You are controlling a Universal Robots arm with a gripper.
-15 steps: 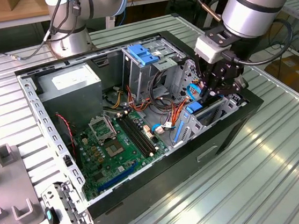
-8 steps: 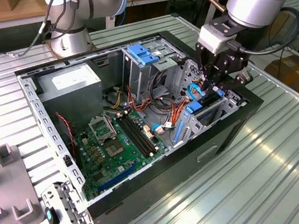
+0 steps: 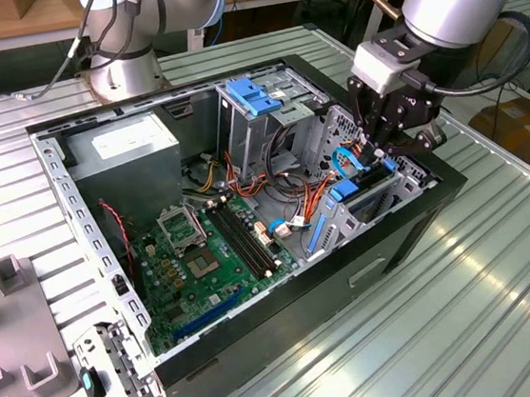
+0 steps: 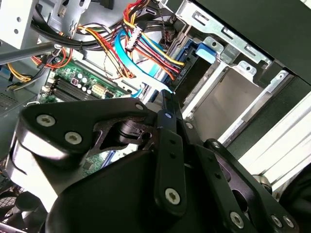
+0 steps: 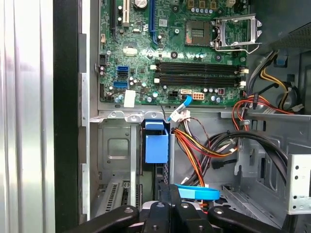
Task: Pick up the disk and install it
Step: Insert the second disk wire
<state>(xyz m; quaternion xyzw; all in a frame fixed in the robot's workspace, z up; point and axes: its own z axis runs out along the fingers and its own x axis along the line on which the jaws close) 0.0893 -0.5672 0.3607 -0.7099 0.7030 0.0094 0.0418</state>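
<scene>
Right, sweep the exterior view with me, starting from its left. The grey power supply box [image 3: 129,142] sits at ten o'clock inside the open computer case [image 3: 260,325]. The green motherboard [image 3: 195,254] lies flat in the middle, untouched. Move on to three o'clock and you reach the drive cage [image 3: 339,219], where the work is.

The disk [image 3: 370,180] is off the table [image 3: 470,319] and standing on edge down in that cage, with its blue rail tab poking up. So the pick-up looks done to me, and the install looks well along. I can't tell you whether it's pushed fully home. The slot hides its lower end.

Your end effector [image 3: 375,146] hangs directly over the cage, and the disk's top edge is at its six o'clock, just beneath the tips. In the first wrist view the fingers [image 5: 164,193] are drawn in narrow, close together. They don't pinch the disk's edge; they merely sit just above it. Loose orange and blue cables crowd close beside that slot.
</scene>
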